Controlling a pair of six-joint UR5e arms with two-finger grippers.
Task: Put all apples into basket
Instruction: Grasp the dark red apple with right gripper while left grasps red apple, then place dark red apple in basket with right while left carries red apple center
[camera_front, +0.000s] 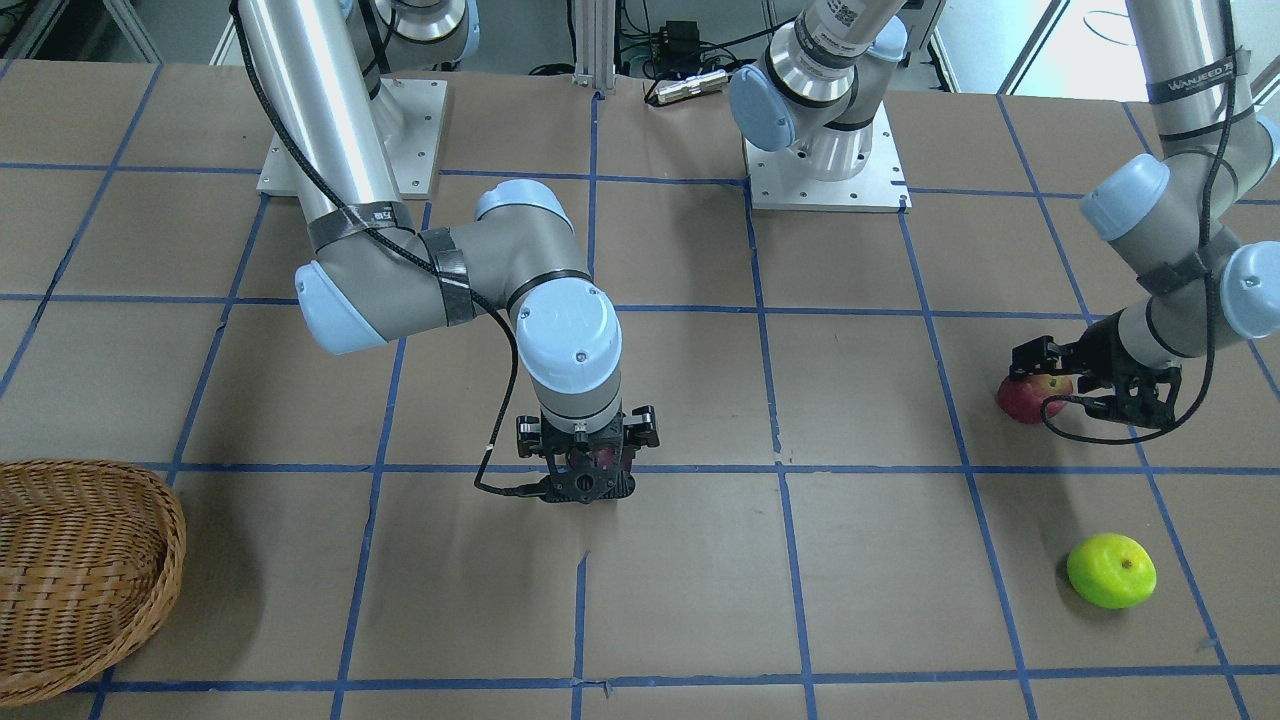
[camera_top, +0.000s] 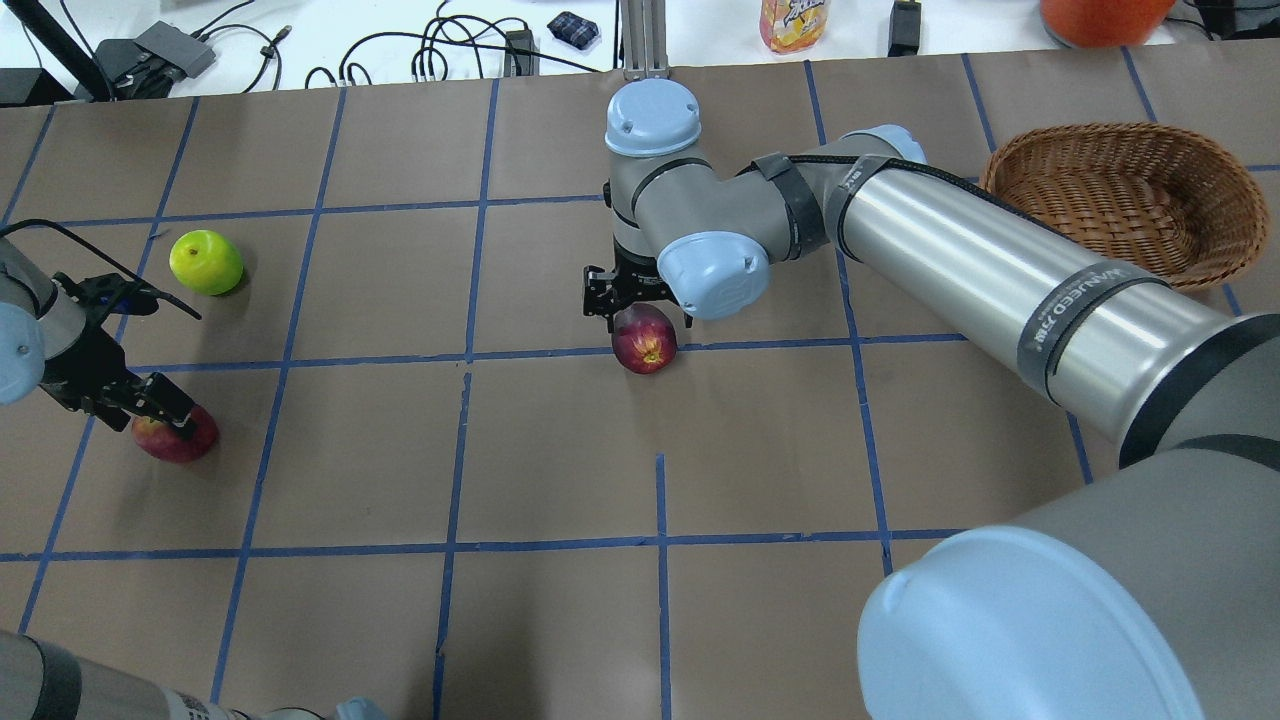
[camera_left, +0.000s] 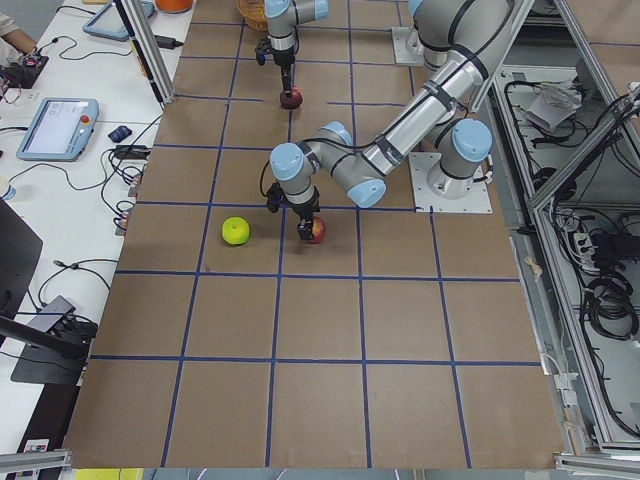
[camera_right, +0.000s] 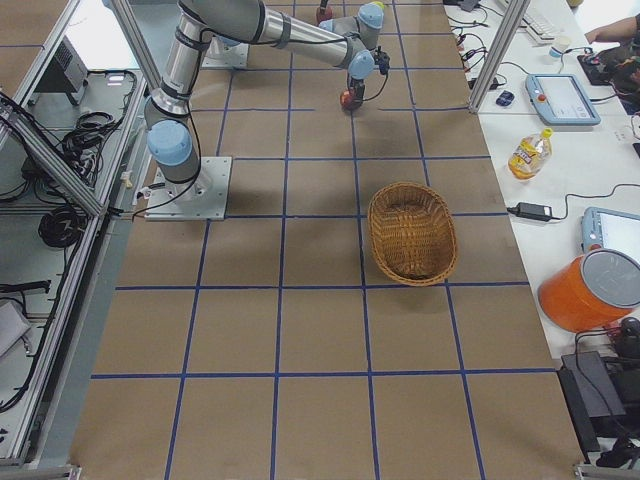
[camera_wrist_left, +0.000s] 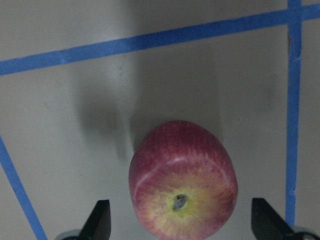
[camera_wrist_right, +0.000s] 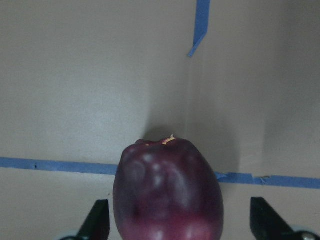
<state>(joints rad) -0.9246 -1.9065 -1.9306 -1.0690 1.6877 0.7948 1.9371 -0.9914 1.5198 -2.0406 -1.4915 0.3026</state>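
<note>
Front: basket (camera_front: 172, 520) at right end of the table (camera_front: 700, 600); green apple (camera_front: 1111, 570) near left end.
Overhead: maroon apple (camera_top: 645, 340) mid-table; red apple (camera_top: 178, 437) by left end.
Left wrist: left pincer (camera_wrist_left: 183, 220) apart, straddling red apple.
Right wrist: right pincer (camera_wrist_right: 180, 220) apart around maroon apple. Grasp step, I reckon; next I close both.

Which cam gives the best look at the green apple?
Exterior front-facing: the green apple sits large, unobstructed, dimple visible. Overhead exterior shows it clearly too, slightly smaller; exterior left, tiny. Exterior right and both wrist views don't show it.
</note>
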